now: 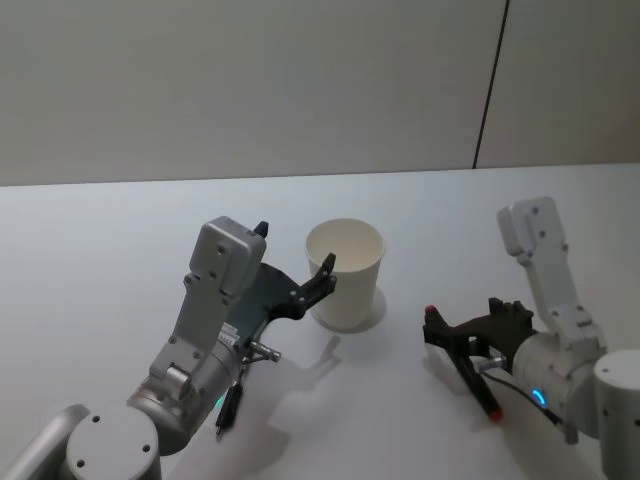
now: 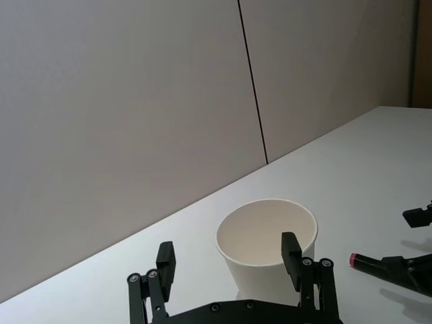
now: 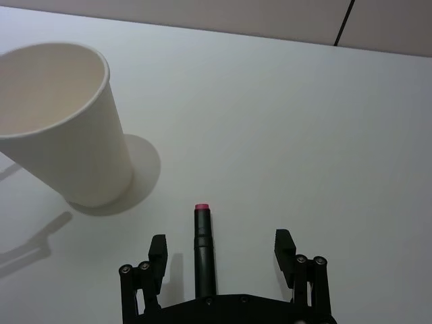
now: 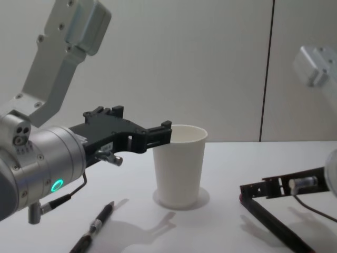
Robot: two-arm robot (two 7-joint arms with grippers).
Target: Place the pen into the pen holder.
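Observation:
The pen holder, a plain white paper cup, stands upright in the middle of the table. A dark pen with a red tip lies on the table to its right. My right gripper is low over this pen, open, with one finger on each side and neither touching it. In the head view the pen runs under the right gripper. My left gripper is open at the level of the cup's rim on its left side, holding nothing. In the left wrist view, the cup is just beyond its fingertips.
A second, black pen lies on the table under my left arm, near the front edge. The white table stretches back to a plain wall.

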